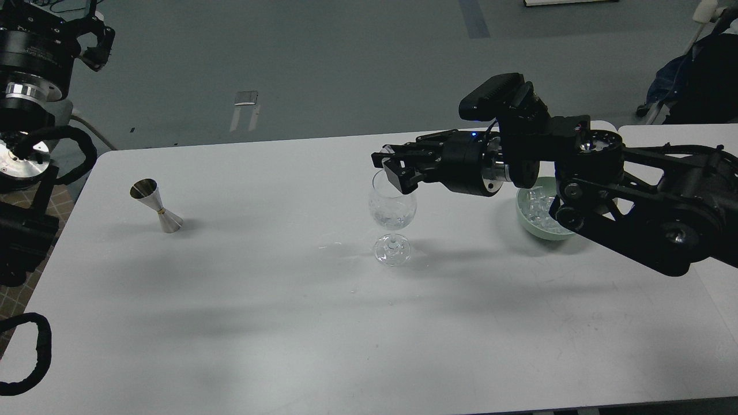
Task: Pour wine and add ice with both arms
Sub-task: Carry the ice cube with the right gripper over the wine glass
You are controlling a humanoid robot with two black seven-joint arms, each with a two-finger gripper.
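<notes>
A clear stemmed wine glass (392, 213) stands mid-table with glinting ice cubes (391, 217) in the bottom of its bowl; any wine there is too faint to make out. My right gripper (395, 168) hangs right at the glass's rim, fingers drawn together around a small whitish glint that looks like an ice cube. A pale green bowl (526, 222) holding a heap of ice (539, 204) sits to the right, half hidden behind my right arm. My left gripper (95, 40) is raised at the far left, off the table; its fingers cannot be told apart.
A steel jigger (155, 205) stands on the left part of the white table (288, 323). A few small wet glints lie left of the glass foot. The right arm spans over the table's right side. A second white table edge shows at far right.
</notes>
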